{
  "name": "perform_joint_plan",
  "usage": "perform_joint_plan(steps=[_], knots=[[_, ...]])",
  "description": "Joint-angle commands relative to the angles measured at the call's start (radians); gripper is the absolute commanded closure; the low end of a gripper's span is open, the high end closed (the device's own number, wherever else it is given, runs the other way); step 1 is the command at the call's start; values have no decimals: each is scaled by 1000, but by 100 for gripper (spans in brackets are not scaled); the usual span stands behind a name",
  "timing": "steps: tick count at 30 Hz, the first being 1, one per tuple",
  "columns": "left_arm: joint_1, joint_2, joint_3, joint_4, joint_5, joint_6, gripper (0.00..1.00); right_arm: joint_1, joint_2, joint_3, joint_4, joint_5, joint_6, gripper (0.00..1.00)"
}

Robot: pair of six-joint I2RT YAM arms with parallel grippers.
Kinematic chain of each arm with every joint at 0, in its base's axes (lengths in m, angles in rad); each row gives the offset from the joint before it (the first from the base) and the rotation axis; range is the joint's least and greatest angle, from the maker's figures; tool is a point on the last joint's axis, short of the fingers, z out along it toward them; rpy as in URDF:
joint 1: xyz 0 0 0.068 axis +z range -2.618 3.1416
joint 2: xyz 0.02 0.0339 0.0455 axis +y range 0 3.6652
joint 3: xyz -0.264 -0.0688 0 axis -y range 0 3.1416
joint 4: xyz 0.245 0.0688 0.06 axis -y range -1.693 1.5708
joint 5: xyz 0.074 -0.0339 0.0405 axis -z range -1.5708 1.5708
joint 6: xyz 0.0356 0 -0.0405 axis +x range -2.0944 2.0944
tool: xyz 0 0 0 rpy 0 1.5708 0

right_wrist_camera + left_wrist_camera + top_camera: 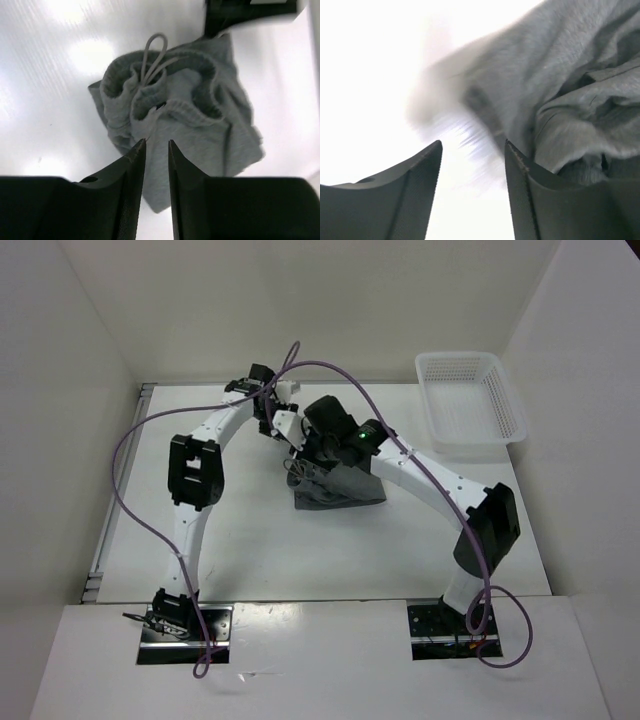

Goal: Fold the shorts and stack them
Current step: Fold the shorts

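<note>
Left end effector (472,150) first: its fingers stand apart with bare white bench (250,550) showing between them and nothing gripped. The grey shorts (340,490) fill the upper right of its wrist view, cloth just beside the right-hand finger.

Over to the right end effector (156,145): its fingers are drawn nearly together with only a thin slit left, and grey cloth shows through that slit. I cannot tell whether any of it is pinched.

The shorts sit bunched in a lump at the centre of the bench, well apart from the white basket (470,405) at upper right. The gathered waistband (192,112) is puckered open, with the drawcord (155,50) looping off towards the top of the frame.

Key relation now: the right arm hangs directly over the bundle, tips high above the waistband's near lip, while the left sits off its upper-left edge. As I read it, the lump has no clear long axis, so it needs spreading before any fold, and the left arm is nearer.
</note>
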Motion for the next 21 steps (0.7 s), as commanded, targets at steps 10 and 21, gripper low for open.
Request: perform_joint_plan(steps=[10,21], knots=[[-102,-160,91,-76,-19,4,34,-137,-175,-407,357,-211,153,49],[-140,-67,91,-124,35,4,32,-137,-103,-456,467,-279,126,45]])
